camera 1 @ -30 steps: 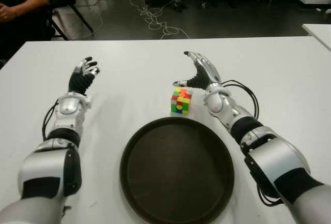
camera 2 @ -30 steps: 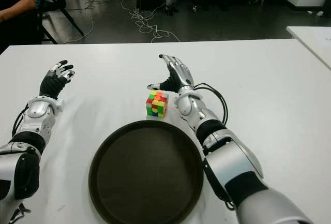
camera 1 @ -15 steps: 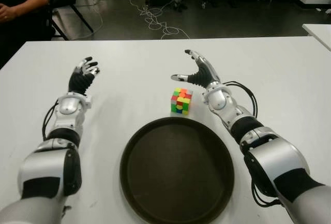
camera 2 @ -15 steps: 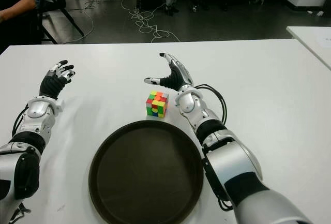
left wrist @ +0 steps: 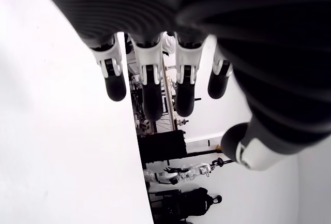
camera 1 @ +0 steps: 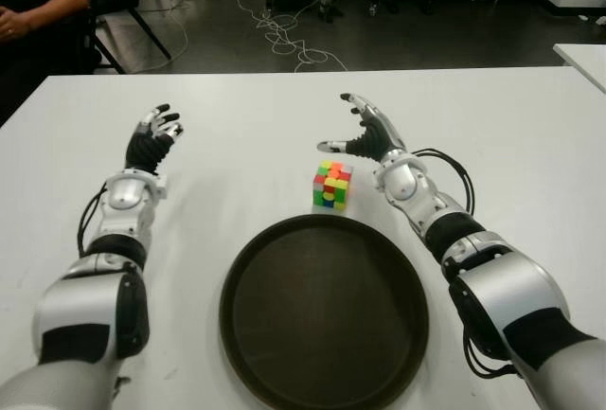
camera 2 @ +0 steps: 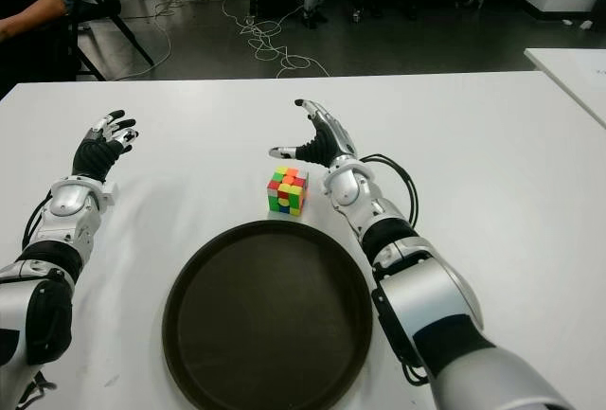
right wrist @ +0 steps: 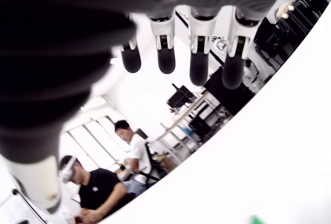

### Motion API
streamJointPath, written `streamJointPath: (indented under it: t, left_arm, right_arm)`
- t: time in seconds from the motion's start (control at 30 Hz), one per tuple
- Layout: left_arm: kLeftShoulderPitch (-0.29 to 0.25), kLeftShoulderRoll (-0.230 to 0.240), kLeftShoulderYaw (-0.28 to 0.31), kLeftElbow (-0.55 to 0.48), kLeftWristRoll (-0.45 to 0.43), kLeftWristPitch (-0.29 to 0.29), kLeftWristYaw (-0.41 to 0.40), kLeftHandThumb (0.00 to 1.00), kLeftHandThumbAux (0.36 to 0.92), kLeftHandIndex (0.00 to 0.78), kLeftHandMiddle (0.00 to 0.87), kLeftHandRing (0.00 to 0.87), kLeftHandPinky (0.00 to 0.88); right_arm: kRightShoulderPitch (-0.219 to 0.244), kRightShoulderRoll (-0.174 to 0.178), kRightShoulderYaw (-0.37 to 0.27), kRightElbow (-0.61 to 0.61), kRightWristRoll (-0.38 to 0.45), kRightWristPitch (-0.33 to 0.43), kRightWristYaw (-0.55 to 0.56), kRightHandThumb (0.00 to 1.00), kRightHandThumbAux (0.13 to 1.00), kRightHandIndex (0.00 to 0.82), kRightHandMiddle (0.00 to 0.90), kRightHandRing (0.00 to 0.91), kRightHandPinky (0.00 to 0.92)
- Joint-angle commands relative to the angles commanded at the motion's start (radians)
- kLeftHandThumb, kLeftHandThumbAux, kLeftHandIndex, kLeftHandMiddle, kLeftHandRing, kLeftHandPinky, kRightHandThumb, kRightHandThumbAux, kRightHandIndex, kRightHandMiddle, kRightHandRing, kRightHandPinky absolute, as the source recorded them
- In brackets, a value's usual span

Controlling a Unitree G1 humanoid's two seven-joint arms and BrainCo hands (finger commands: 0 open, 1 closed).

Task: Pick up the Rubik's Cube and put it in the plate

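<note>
Rubik's Cube (camera 1: 331, 186) stands on the tabletop (camera 1: 246, 126), just beyond the plate (camera 1: 324, 311). Right hand (camera 1: 367, 135), fingers spread and empty, hovers just beyond and right of it, nearer than the open left hand (camera 1: 151, 140).

It was a robotics lab: a white table (camera 1: 284, 116), loose cables (camera 1: 284, 36) on the dark floor at twelve o'clock, a seated person (camera 1: 38, 3) at ten o'clock.
</note>
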Motion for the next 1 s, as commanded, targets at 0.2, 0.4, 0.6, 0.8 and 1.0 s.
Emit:
streamJointPath:
  t: [0.2, 0.4, 0.6, 0.8, 1.0]
  left_arm:
    - [-0.005, -0.001, 0.006, -0.001, -0.003, 0.004, -0.005, 0.186, 0.594, 0.126, 0.204, 0.176, 0.137]
    - [-0.004, -0.003, 0.007, -0.002, 0.001, 0.000, -0.002, 0.203, 0.616, 0.121, 0.203, 0.179, 0.142]
    - [-0.005, -0.003, 0.003, -0.001, 0.006, -0.001, 0.001, 0.209, 0.623, 0.125, 0.204, 0.180, 0.146]
    - [-0.006, 0.000, 0.002, -0.001, 0.007, 0.000, -0.001, 0.208, 0.611, 0.140, 0.213, 0.190, 0.160]
    - [-0.007, -0.001, 0.005, -0.001, 0.004, -0.001, -0.002, 0.190, 0.600, 0.132, 0.208, 0.182, 0.136]
  right_arm:
    - [-0.013, -0.026, 0.044, -0.027, -0.043, 0.013, 0.064, 0.000, 0.757, 0.091, 0.109, 0.152, 0.213]
    - [-0.027, -0.072, 0.133, -0.075, -0.128, 0.019, 0.159, 0.000, 0.746, 0.085, 0.068, 0.085, 0.112]
    - [-0.015, -0.103, 0.196, -0.171, -0.186, 0.047, 0.247, 0.000, 0.719, 0.064, 0.044, 0.061, 0.090]
    - [0.053, -0.145, 0.219, -0.350, -0.215, 0.099, 0.316, 0.000, 0.729, 0.057, 0.031, 0.055, 0.096]
    - [0.117, -0.166, 0.226, -0.488, -0.233, 0.166, 0.369, 0.000, 0.736, 0.061, 0.043, 0.062, 0.095]
